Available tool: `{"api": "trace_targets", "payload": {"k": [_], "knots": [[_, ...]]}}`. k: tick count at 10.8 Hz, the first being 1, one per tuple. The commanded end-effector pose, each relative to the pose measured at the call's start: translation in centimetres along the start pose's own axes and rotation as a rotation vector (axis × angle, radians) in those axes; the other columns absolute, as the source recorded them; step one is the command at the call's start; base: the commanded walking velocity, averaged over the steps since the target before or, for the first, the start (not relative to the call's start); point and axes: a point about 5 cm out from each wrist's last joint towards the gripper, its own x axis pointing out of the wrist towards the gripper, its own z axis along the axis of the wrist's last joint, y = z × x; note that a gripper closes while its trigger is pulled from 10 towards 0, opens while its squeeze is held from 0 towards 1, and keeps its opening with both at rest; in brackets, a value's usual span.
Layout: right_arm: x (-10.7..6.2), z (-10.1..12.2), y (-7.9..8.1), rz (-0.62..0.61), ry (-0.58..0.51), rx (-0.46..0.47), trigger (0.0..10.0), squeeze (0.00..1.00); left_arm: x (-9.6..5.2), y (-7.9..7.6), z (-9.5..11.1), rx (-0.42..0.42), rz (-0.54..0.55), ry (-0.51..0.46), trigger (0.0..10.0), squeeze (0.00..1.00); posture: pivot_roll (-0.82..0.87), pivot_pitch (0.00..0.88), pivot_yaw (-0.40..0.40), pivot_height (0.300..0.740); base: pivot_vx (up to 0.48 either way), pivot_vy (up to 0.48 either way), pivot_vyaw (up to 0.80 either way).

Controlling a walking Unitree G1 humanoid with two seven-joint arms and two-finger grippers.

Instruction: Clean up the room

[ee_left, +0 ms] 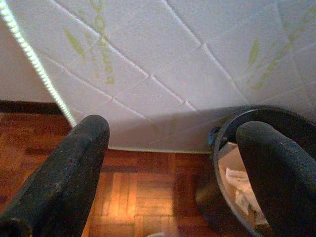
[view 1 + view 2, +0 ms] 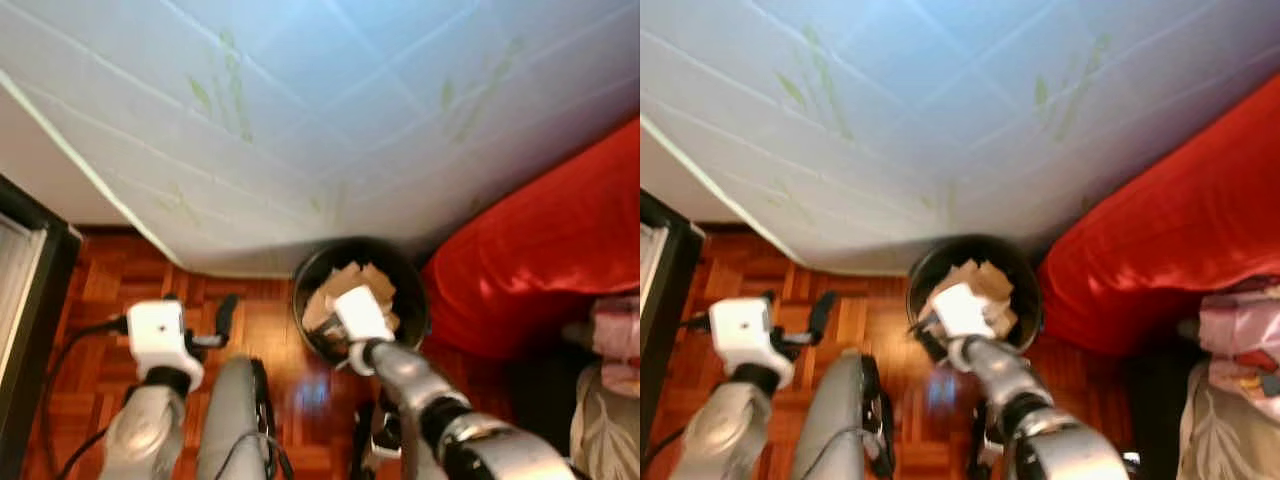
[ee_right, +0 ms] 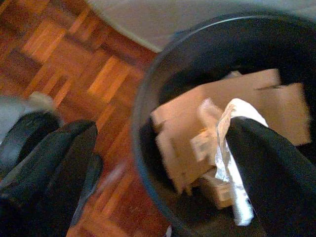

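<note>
While right hand (image 3: pixel 163 163) gapes over one bin (image 2: pixel 308 275), perhaps three cardboard scraps (image 3: pixel 217 108) inside; left hand (image 1: pixel 173 163) apart.

The right gripper (image 3: pixel 163 163) hangs over the near rim of a round black plastic bin (image 3: pixel 148 123), its two black fingers (image 3: pixel 69 168) spread wide apart. Inside the bin lie torn brown cardboard pieces (image 3: pixel 232 98), with a crumpled white paper strip (image 3: pixel 227 148) clinging to one finger above them. Reddish-brown wooden parquet floor (image 3: pixel 74 69) surrounds the bin.
</note>
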Motion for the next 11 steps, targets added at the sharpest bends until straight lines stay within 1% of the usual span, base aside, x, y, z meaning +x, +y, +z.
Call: {"api": "trace_targets", "payload": {"k": [1,2,3,4,5,6,7,8,9,10,11], "knots": [[-0.2,-1.8,1.0,0.034,0.069,-0.008,10.0,1.00,-0.6,0.4,-0.2,0.013,0.018,0.031,10.0,0.00,0.35,0.480,-0.053,0.610,0.000,0.000,0.00],[-0.1,-2.0,1.8,0.063,0.084,-0.075,10.0,1.00,-1.2,0.4,0.0,0.018,0.027,0.035,10.0,0.00,0.38,0.507,-0.051,0.610,0.000,0.000,0.00],[0.0,-2.4,2.5,0.084,0.103,-0.221,10.0,1.00,-1.8,0.4,0.2,0.021,0.034,0.041,10.0,0.00,0.38,0.522,-0.051,0.610,0.000,0.000,0.00],[-0.1,-2.6,2.3,0.066,0.127,-0.298,10.0,0.00,-1.9,0.4,0.3,0.021,0.035,0.042,10.0,0.00,0.38,0.528,-0.053,0.610,0.000,0.000,0.00],[-0.4,-3.4,0.9,-0.039,0.195,-0.386,10.0,0.00,-2.0,0.2,0.3,0.019,0.035,0.049,10.0,0.00,0.37,0.531,-0.056,0.610,0.000,0.000,0.00],[-1.0,-3.9,-1.2,-0.164,0.250,-0.411,10.0,0.00,-2.0,0.0,0.3,0.011,0.034,0.056,10.0,0.00,0.37,0.528,-0.063,0.610,0.000,0.000,0.00],[-1.3,-4.2,-2.1,-0.210,0.270,-0.438,10.0,0.00,-1.9,-0.1,0.3,0.008,0.034,0.059,10.0,0.00,0.36,0.525,-0.065,0.610,0.000,0.000,0.00],[-1.4,-4.2,-2.4,-0.217,0.277,-0.466,10.0,0.00,-1.9,-0.1,0.3,0.006,0.034,0.061,10.0,0.00,0.36,0.523,-0.065,0.610,0.000,0.000,0.00],[-1.6,-4.2,-3.1,-0.245,0.286,-0.520,10.0,0.00,-1.7,-0.1,0.2,0.006,0.035,0.066,10.0,0.00,0.36,0.519,-0.062,0.610,0.000,0.000,0.00],[-1.8,-4.0,-4.0,-0.299,0.266,-0.428,10.0,0.00,-1.5,0.0,0.1,0.007,0.038,0.069,10.0,0.00,0.35,0.510,-0.059,0.610,0.000,0.000,0.00],[-2.3,-2.9,-6.0,-0.372,0.145,-0.061,10.0,0.00,-1.2,0.5,-0.9,0.015,0.046,0.093,10.0,0.00,0.32,0.483,-0.063,0.610,0.000,0.000,0.00]]}}
